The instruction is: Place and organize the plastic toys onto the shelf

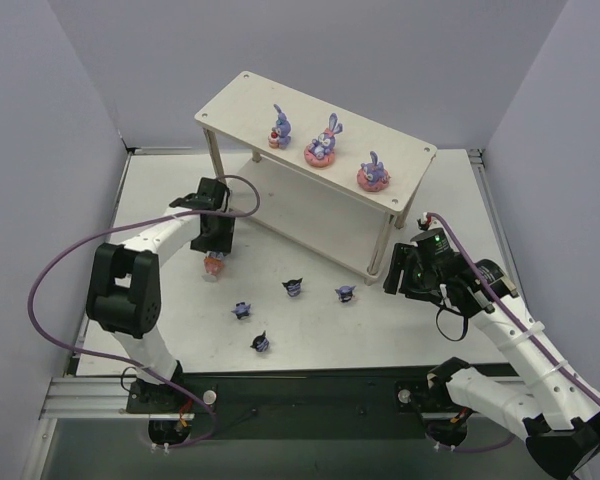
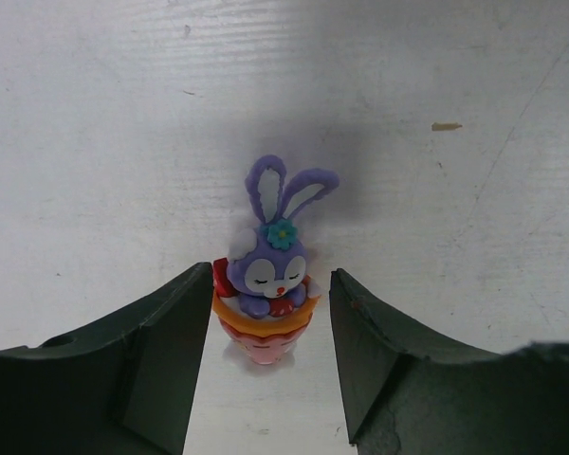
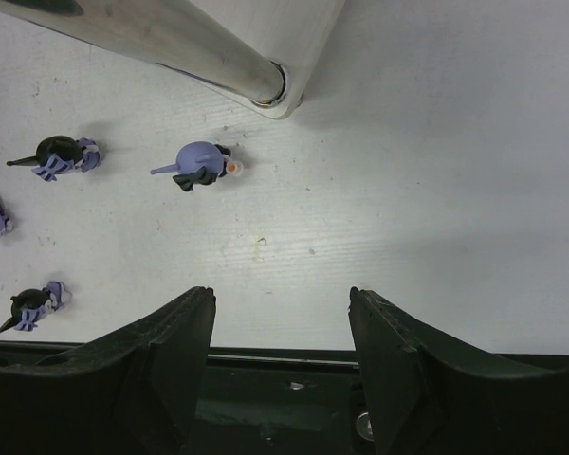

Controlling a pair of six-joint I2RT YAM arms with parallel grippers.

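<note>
Plastic toys [image 1: 291, 287] are split up: 3 purple rabbits [image 1: 324, 140] stand on the top board of the shelf [image 1: 240, 105], 4 dark blue figures [image 1: 345, 293] lie scattered on the table [image 1: 330, 335] in front of it, and the 4th rabbit [image 2: 267, 270] lies on the table to the left. Picking that one up looks like the step in hand. The left gripper [image 2: 271, 284] sits low around it, fingers [image 2: 171, 341] flanking its orange base with a sliver of gap on one side (not pinched yet, I'd say). Next it needs a gentle squeeze, a lift and a carry to the top board. The right gripper [image 3: 280, 299] hangs wide open and empty near a shelf leg [image 3: 171, 43].
</note>
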